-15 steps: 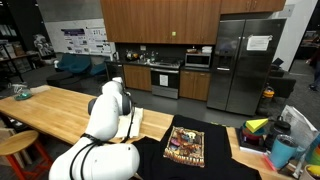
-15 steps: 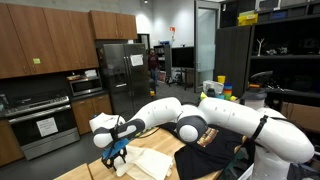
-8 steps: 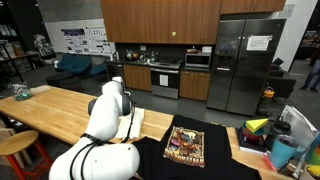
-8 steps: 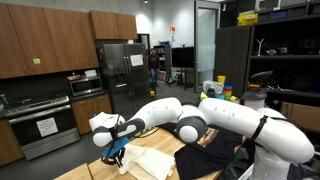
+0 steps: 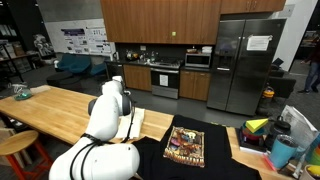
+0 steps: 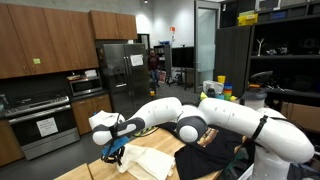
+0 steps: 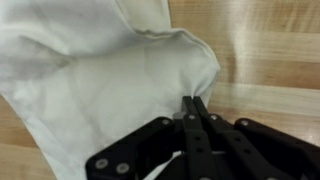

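A white cloth [image 7: 90,80] lies crumpled on the wooden table [image 7: 270,60] and fills most of the wrist view. My gripper [image 7: 190,103] is shut, its two black fingers pressed flat together on the cloth's right edge, where the creases run in toward the tips. In an exterior view the gripper [image 6: 113,153] is down at the table's end with the cloth [image 6: 150,160] spread beside it. In an exterior view the arm's white body hides the gripper, and only a strip of the cloth [image 5: 137,122] shows.
A black T-shirt [image 5: 185,146] with a colourful print lies on the table next to the cloth. Cups and bright clutter [image 5: 275,135] crowd the far end. A round stool [image 5: 15,145] stands by the table's edge.
The gripper's fingers have closed together on the cloth's edge. The arm has barely moved.
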You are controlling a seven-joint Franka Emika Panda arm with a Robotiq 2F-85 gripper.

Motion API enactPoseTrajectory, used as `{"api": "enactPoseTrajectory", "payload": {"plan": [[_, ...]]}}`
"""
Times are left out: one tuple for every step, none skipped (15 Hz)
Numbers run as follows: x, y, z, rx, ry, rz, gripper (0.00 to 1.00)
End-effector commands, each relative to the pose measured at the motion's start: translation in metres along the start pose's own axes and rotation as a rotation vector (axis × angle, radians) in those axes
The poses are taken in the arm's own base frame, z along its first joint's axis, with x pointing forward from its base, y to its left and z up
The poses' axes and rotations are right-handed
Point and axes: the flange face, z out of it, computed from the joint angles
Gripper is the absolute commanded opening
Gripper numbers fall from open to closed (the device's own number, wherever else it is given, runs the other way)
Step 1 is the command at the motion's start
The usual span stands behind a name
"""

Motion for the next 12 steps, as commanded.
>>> {"api": "enactPoseTrajectory", "payload": {"plan": [[0.001,0.003,-0.009,-0.017,0.007,0.011,0.00],[0.001,0.004,-0.011,-0.018,0.008,0.012,0.00],[0.000,0.004,-0.012,-0.022,0.011,0.012,0.00],[0.000,0.004,-0.013,-0.026,0.013,0.013,0.00],[0.001,0.005,-0.014,-0.029,0.015,0.014,0.00],[0.001,0.005,-0.015,-0.031,0.017,0.014,0.00],[0.001,0.006,-0.016,-0.033,0.019,0.015,0.00],[0.001,0.006,-0.018,-0.035,0.022,0.016,0.00],[0.001,0.007,-0.020,-0.036,0.026,0.018,0.00],[0.002,0.007,-0.021,-0.036,0.031,0.019,0.00],[0.002,0.007,-0.024,-0.035,0.037,0.020,0.00],[0.003,0.008,-0.026,-0.033,0.042,0.020,0.00]]}}
